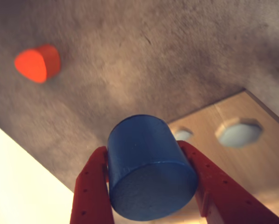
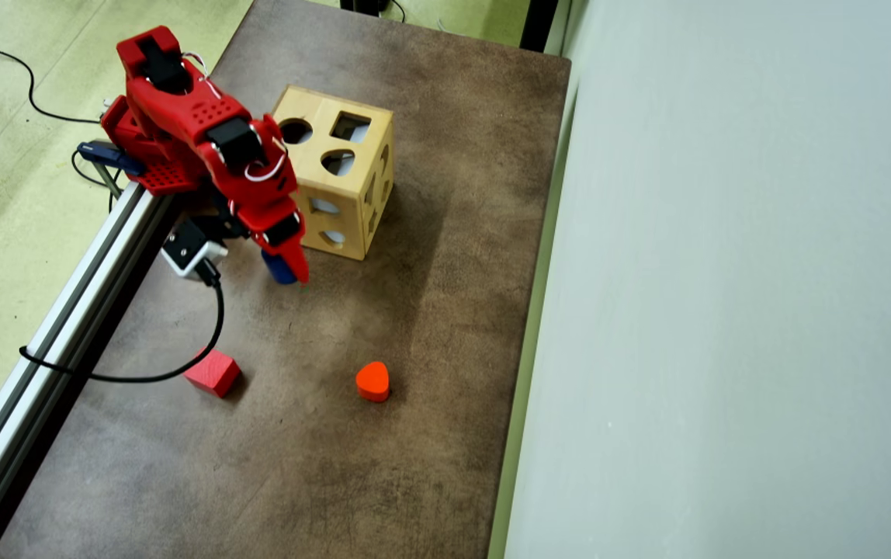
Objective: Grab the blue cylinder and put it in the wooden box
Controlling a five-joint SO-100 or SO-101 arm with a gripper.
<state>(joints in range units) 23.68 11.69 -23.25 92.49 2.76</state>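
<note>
It looks like a lab or hobby workshop: a brown worktop (image 2: 414,326) edged by an aluminium rail (image 2: 65,326), loose black cables (image 2: 3,58) trailing over speckled green flooring (image 2: 11,194).

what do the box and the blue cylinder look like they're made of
Box: light unfinished-looking wood, probably plywood or pine; pale grain shows in the wrist view, and the cut-out holes have clean edges.
Blue cylinder: likely painted wood; matte blue coat with faint streaks on its flat end. Solid plastic can't be ruled out.
</note>
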